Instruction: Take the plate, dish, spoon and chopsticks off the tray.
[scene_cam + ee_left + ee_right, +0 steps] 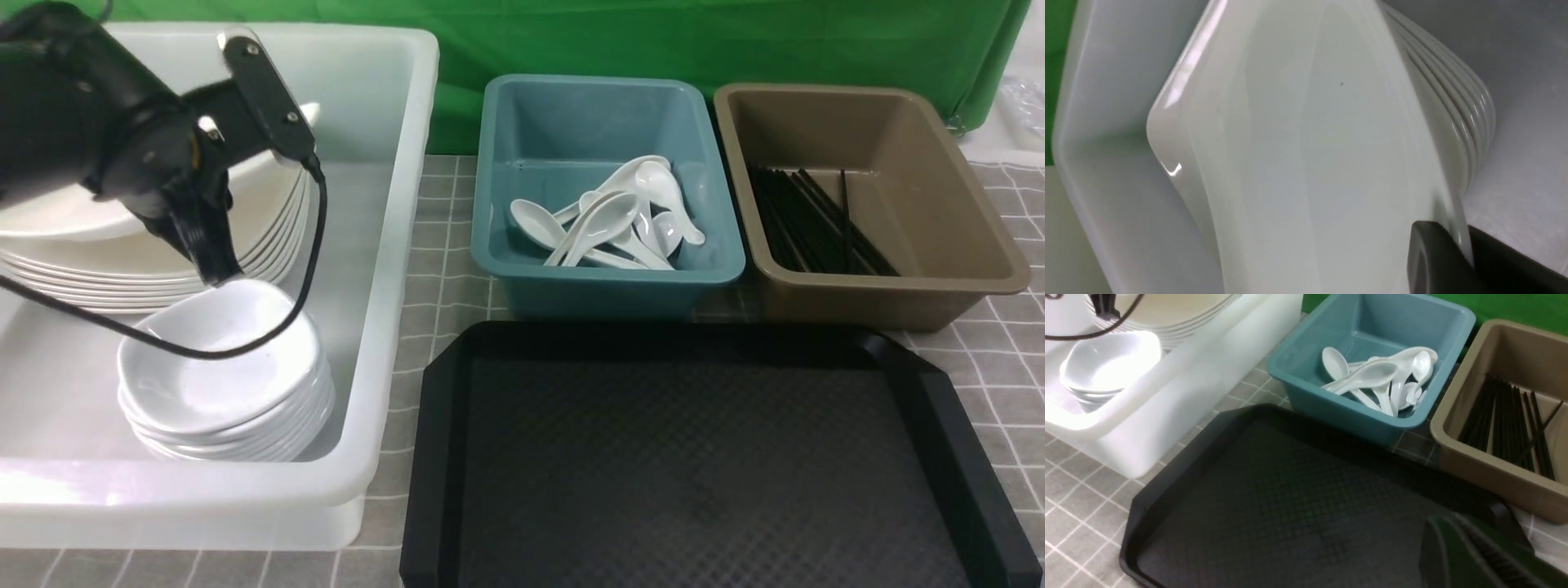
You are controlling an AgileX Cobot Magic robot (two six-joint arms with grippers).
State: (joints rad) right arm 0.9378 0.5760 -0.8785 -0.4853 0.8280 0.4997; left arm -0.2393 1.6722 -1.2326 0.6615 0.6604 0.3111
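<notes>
We see the left gripper (pixel 1459 245) clenched on the rim of a large glossy white square plate (pixel 1310 163), one dark finger on each side of the edge. The plate is held tilted inside a big translucent white plastic bin (pixel 392 245), directly above a stack of matching white plates (pixel 122 282). We cannot tell whether its lower edge touches that stack. Just in front of the plates, in the same bin, sits a stack of small white rounded-square dishes (pixel 220 367). The gripper's fingertips are close over the far rim of the top one, and a black cable loops across it. To the right of the white bin stands a teal plastic bin (pixel 604 278) holding a loose pile of white Chinese-style soup spoons (pixel 612 216). Right of that is a brown plastic bin (pixel 882 302) with long thin black chopsticks (pixel 808 220) lying along its floor. The large black rectangular plastic tray (pixel 433 457), with cut-off corners and a fine textured floor, lies on a grey checked tablecloth (pixel 441 286) just in front of the two smaller bins. The right gripper (pixel 1453 539) shows only in its own wrist view, hanging over a corner of the tray with its jaws pressed together and nothing between them.
</notes>
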